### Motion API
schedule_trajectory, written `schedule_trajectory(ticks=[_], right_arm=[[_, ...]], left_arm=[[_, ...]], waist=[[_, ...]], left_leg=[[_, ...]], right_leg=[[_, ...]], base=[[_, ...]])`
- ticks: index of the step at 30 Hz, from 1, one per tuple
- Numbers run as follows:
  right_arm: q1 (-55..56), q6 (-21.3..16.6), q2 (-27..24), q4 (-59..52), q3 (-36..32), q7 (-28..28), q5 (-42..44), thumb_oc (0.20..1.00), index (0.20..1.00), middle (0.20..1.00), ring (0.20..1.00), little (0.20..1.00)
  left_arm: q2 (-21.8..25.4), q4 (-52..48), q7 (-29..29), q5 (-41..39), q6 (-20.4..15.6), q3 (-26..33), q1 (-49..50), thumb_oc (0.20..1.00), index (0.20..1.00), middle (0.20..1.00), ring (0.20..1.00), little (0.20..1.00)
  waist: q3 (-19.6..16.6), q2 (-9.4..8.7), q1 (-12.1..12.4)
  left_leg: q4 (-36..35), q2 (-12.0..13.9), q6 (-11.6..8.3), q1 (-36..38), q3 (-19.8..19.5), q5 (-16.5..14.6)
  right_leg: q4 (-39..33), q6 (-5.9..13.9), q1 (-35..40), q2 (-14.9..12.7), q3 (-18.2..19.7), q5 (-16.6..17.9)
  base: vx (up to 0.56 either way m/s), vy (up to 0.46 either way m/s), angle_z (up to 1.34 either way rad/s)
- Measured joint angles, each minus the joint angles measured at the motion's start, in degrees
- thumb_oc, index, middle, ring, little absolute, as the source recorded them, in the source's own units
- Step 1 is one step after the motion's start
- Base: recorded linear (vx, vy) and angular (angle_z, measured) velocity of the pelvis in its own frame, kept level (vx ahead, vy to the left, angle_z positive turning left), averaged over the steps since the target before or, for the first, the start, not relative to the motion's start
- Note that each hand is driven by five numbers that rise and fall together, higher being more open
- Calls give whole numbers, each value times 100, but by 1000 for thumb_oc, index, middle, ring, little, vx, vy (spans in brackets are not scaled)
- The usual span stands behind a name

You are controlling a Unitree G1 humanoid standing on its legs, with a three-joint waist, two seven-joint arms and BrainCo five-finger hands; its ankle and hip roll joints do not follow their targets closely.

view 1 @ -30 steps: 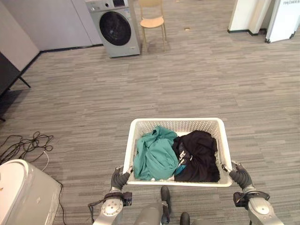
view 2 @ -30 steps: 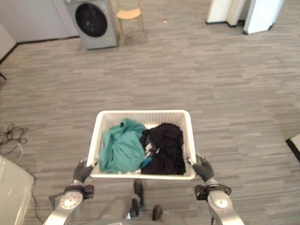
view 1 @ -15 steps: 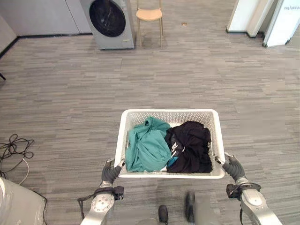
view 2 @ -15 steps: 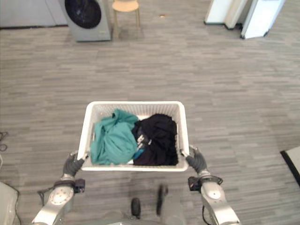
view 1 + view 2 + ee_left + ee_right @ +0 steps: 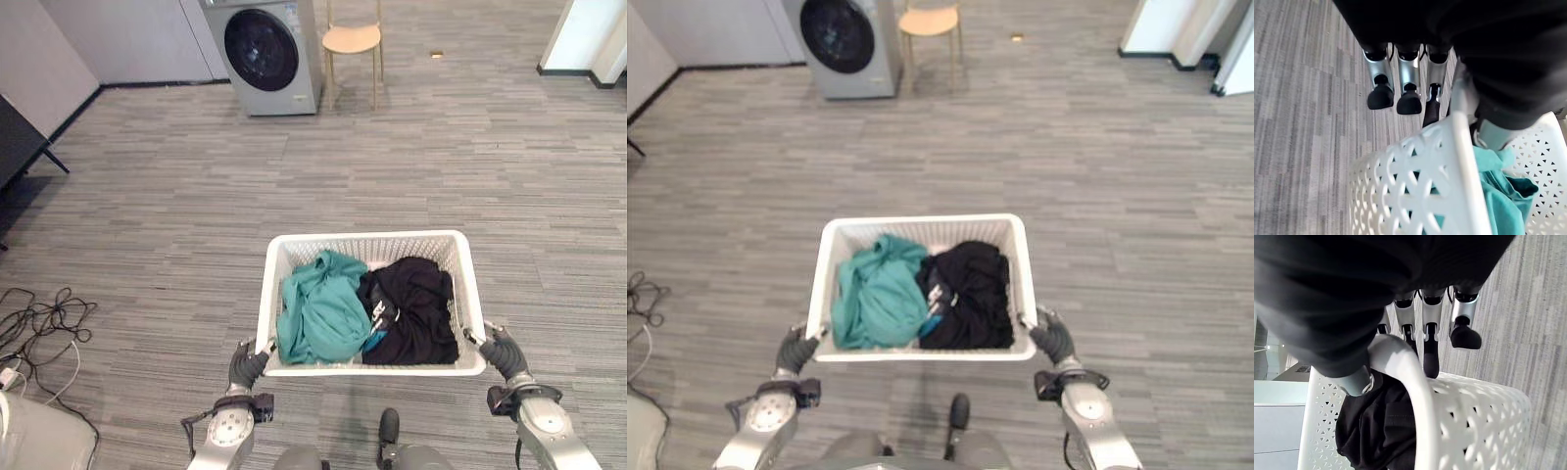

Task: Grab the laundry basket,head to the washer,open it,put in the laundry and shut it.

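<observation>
Over the grey plank floor (image 5: 147, 225):
Basket: white basket (image 5: 364, 248) carried level in front of the robot, between its two hands.
Laundry: a teal cloth (image 5: 319, 311) fills the left half, a black cloth (image 5: 416, 310) the right, the two touching in the middle.
Left hand: left hand (image 5: 246, 365) at the basket's 7 o'clock corner, fingers (image 5: 1403, 85) hooked round the rim there.
Right hand: right hand (image 5: 503, 353) at the 5 o'clock corner, fingers (image 5: 1430, 340) hooked over the rim likewise.
Washer: washer (image 5: 269, 54) well apart at 11 o'clock, round door closed.
Chair: wooden chair (image 5: 352, 41) just beside the washer, on its right.
Cables: a tangle of cables (image 5: 44, 318) on the floor at 9 o'clock.
</observation>
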Motion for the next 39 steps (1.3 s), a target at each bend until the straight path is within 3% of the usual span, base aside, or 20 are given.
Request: schedule_trajectory(ticks=[2, 3, 8, 9, 10, 13, 16, 18, 19, 22, 24, 25, 26, 28, 29, 30, 32, 35, 36, 39], right_arm=[[-2, -7, 19, 13, -5, -1, 13, 200, 200, 200, 200, 200], [14, -16, 39, 106, -6, -2, 14, 200, 200, 200, 200, 200], [110, -12, 60, 394, 185, 46, 8, 200, 200, 200, 200, 200], [201, 3, 59, 388, 187, 63, 4, 200, 200, 200, 200, 200], [257, 6, 82, 357, 192, 59, 4, 200, 200, 200, 200, 200], [167, 25, 162, 312, 180, 43, -5, 200, 200, 200, 200, 200], [201, 23, 141, 103, 151, 44, -4, 200, 200, 200, 200, 200], [82, 21, 262, -15, 122, 42, -8, 200, 200, 200, 200, 200], [78, 25, 344, -3, 92, 36, -9, 200, 200, 200, 200, 200], [84, 23, 327, -20, 144, 33, -8, 200, 200, 200, 200, 200], [53, 26, 306, 17, 227, 40, -12, 200, 200, 200, 200, 200], [217, 25, 268, 29, 258, 43, -12, 200, 200, 200, 200, 200], [245, 47, 305, 82, 266, 59, -13, 200, 200, 200, 200, 200], [311, 60, 304, 227, 275, 80, -15, 200, 200, 200, 200, 200], [386, 60, 288, 254, 228, 82, -15, 200, 200, 200, 200, 200], [299, 62, 183, 450, 177, 83, -9, 200, 200, 200, 200, 200], [133, 57, 58, 440, 146, 91, -4, 200, 200, 200, 200, 200], [97, -9, 11, 227, -2, 90, 13, 200, 200, 200, 200, 200], [-45, -8, 119, 221, -77, 83, 13, 200, 200, 200, 200, 200], [-30, -19, 108, 115, -118, 76, 12, 200, 200, 200, 200, 200]], left_arm=[[33, -2, -1, 1, 1, -7, -60, 200, 200, 200, 200, 200], [29, 31, -8, 5, 2, -60, -85, 200, 200, 200, 200, 200], [11, 198, -12, 10, 140, -43, 126, 200, 200, 200, 200, 200], [-12, 198, -25, 10, 145, -48, 202, 200, 200, 200, 200, 200], [2, 178, -22, 9, 151, -47, 218, 200, 200, 200, 200, 200], [74, 147, -3, 8, 180, -23, 130, 200, 200, 200, 200, 200], [321, -44, -3, 9, 176, -41, -46, 200, 200, 200, 200, 200], [489, -159, 13, 7, 162, -24, -170, 200, 200, 200, 200, 200], [552, -174, 10, 7, 162, 8, -203, 200, 200, 200, 200, 200], [586, -209, 8, 9, 145, 71, -217, 200, 200, 200, 200, 200], [552, -164, 6, 7, 123, 109, -38, 200, 200, 200, 200, 200], [469, -173, -19, 10, 90, 102, 45, 200, 200, 200, 200, 200], [435, -23, -38, 13, 92, 111, 81, 200, 200, 200, 200, 200], [405, 72, -69, 19, 94, 26, 160, 200, 200, 200, 200, 200], [395, 77, -67, 29, 97, -54, 173, 200, 200, 200, 200, 200], [147, 195, -43, 70, 137, -111, 120, 200, 200, 200, 200, 200], [88, 216, -34, 69, 154, -125, 2, 200, 200, 200, 200, 200], [226, 74, -41, 64, 152, -166, -268, 200, 200, 200, 200, 200], [275, 55, -36, 47, 149, -163, -342, 200, 200, 200, 200, 200], [304, 39, -37, 10, 115, -175, -381, 200, 200, 200, 200, 200]], waist=[[13, -23, 28], [23, 62, 33], [6, 181, 438], [-35, 209, 523], [-159, 182, 520], [-186, 28, 516], [-207, -41, 509], [-189, -83, 366], [-176, -61, 295], [-107, 29, 103], [-83, 24, 33], [-81, 6, -225], [-61, -5, -305], [-62, -14, -308], [-64, -13, -306], [-75, 242, -277], [-79, 284, -299], [-21, 145, -252], [37, 30, -117], [103, -119, -79]], left_leg=[[-1003, -7, 9, -413, 144, 552], [-1666, 19, 7, -682, 232, 1069], [-2027, 113, 44, -1064, 312, 1529], [-1770, 70, 164, -1061, 468, 1576], [-1746, -41, 542, -852, 474, 1891], [-1530, -301, 1065, -665, 607, 1685], [-1979, -552, 1132, -13, 622, 1534], [-2108, -690, 1235, 433, 357, 1144], [-2157, -696, 1207, 578, 305, 1187], [-2324, -603, 1075, 1007, 76, 967], [-2325, -572, 1000, 1330, 89, 618], [-2279, -568, 879, 1532, -68, 226], [-2264, -525, 772, 1832, -225, 64], [-2275, -504, 628, 2257, -370, -37], [-2198, -504, 556, 2404, -420, -83], [-1651, -226, 338, 2332, -664, -144], [-373, -1, -175, 1815, -696, 123], [360, 209, -137, 1220, -584, 331], [501, 259, -143, 1075, -380, 156], [-87, 203, -85, 821, -289, 91]], right_leg=[[-10, 324, 348, 153, 16, -356], [-40, 200, 577, 338, 42, -767], [-15, 39, 1234, 674, 363, -1187], [1, 116, 1593, 621, 483, -1409], [102, 334, 1820, 487, 611, -1713], [915, 668, 1708, 98, 844, -1960], [3478, 1055, 710, -300, 896, -1977], [5014, 1101, -351, -493, 1125, -1950], [5158, 1084, -598, -511, 1117, -1989], [4391, 1072, -1399, -363, 1053, -2112], [2553, 1072, -1923, -435, 579, -1629], [1756, 1209, -2145, -447, 605, -1125], [828, 1138, -2006, -309, 672, -628], [723, 999, -1735, -237, 560, -321], [716, 726, -1604, -256, 613, 293], [1058, 438, -1421, -157, 609, 450], [989, 166, -1071, -146, 282, 209], [658, 58, -528, -71, 512, -105], [463, 29, -286, -61, 596, -119], [273, -10, 36, -176, 664, -306]], base=[[652, -9, -38], [728, -3, -24], [448, 65, -39], [548, 169, -44], [533, 183, -35], [352, 147, -31], [258, 113, -20], [461, 115, -9], [393, 44, 14], [399, -14, 31], [718, -114, 33], [839, -211, 93], [513, -159, 95], [260, -136, 47], [323, -236, 58], [289, -265, 65], [304, -288, 83], [273, -172, 62], [185, -62, -5], [296, -75, 10]])
